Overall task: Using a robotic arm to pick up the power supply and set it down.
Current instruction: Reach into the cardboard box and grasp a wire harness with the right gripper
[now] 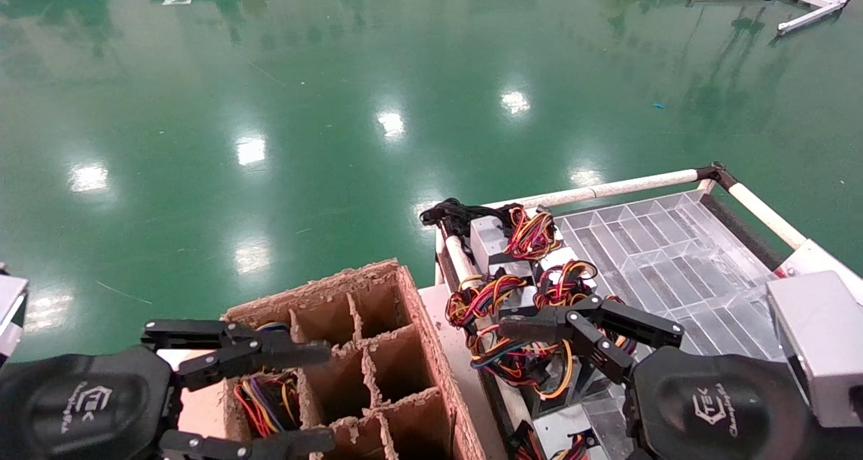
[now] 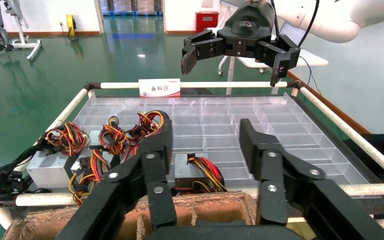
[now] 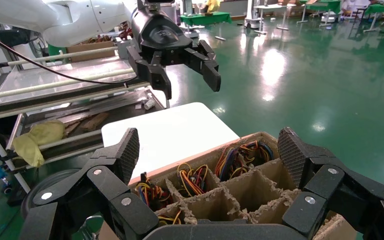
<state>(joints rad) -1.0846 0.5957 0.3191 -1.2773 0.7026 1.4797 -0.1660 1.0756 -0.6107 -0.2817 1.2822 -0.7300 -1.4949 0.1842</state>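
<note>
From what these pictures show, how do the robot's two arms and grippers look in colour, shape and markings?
Both are alike. The left gripper and right gripper are black, each with two jointed fingers held by silver screws and a white logo on the rounded black base. The finger pads are ribbed. The arm links are white and rounded, with a black cable along them. A grey box-shaped camera sits at the right wrist.

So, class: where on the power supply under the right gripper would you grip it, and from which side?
Grip the power supply by its bare metal box sides, coming from above with the right gripper. The wire bundle lies looped on top, so jaws closing there would catch only loose wires.
</note>
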